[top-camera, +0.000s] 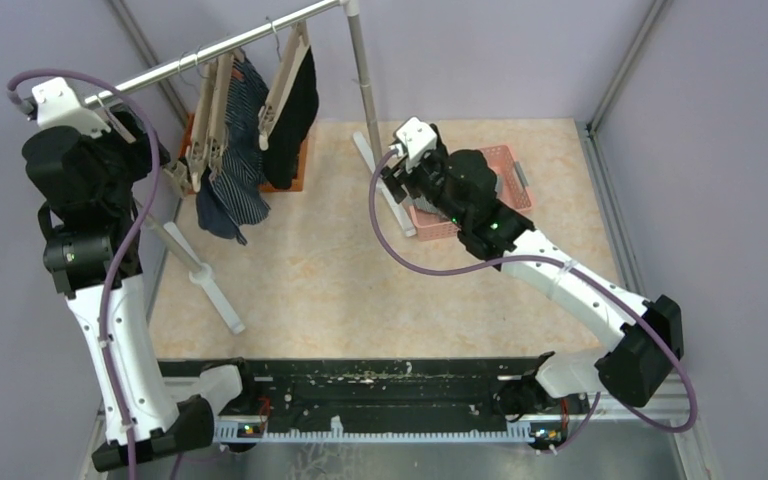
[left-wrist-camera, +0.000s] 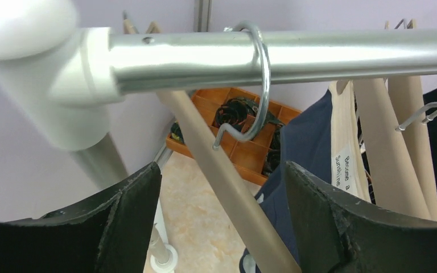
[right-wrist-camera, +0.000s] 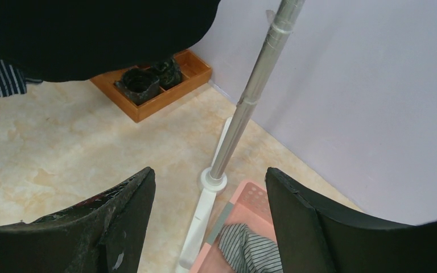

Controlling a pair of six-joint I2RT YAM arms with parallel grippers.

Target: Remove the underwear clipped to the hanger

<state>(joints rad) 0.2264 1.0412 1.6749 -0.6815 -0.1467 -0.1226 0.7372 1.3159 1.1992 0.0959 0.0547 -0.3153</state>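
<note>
One grey striped pair (right-wrist-camera: pixel 243 248) lies in the pink basket (right-wrist-camera: pixel 251 199), while navy-striped underwear (top-camera: pixel 245 160) and black underwear (top-camera: pixel 300 115) hang clipped on the hangers (top-camera: pixel 282 88); left gripper (left-wrist-camera: pixel 222 170) and right gripper (right-wrist-camera: pixel 209 173) both gape empty.

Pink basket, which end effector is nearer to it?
Right. The right end effector hovers well above and a little left of the pink basket; the left end effector is up at the rail, far from it.

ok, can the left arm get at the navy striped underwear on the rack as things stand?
Probably yes. The left gripper is open up at the rail, right beside the navy striped underwear; only a wooden hanger slants across in front. The right gripper sits high up, a little left of the pink basket, well clear.
</note>
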